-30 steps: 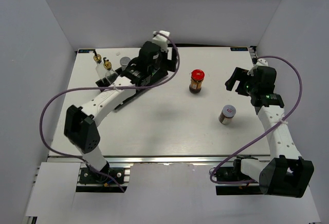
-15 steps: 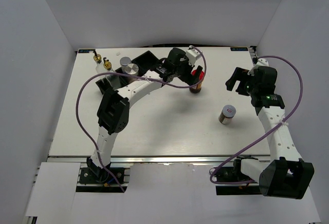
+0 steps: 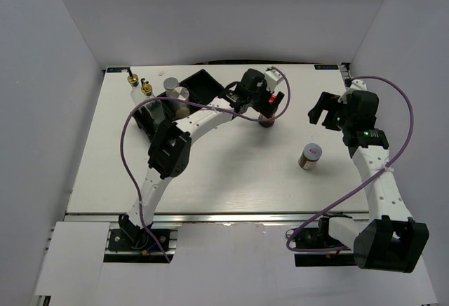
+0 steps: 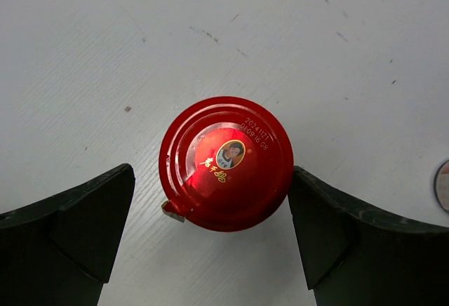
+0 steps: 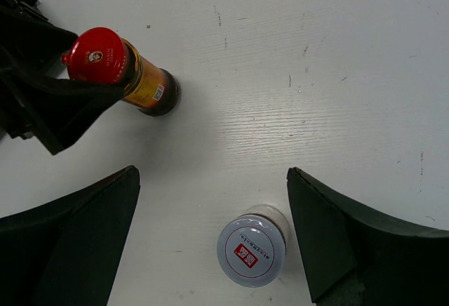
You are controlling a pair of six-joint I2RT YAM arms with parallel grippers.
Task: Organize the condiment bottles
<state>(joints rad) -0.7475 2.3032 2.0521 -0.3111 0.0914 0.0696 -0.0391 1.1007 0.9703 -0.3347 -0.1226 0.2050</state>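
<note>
Left hand [image 4: 210,173] wide open, straddling red-lidded jar [image 4: 226,162].

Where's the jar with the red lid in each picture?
Top external: red-lidded jar upper middle, mostly hidden under the left gripper.
Left wrist: red-lidded jar centre, lid seen from above.
Right wrist: red-lidded jar top left.
Shared landmark: the left gripper's black fingers either side of it.

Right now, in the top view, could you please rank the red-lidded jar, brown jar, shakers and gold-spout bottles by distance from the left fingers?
1. Red-lidded jar: between the fingers.
2. Brown jar: right, nearer side.
3. Shakers: left, far side.
4. Gold-spout bottles: far-left corner.
</note>
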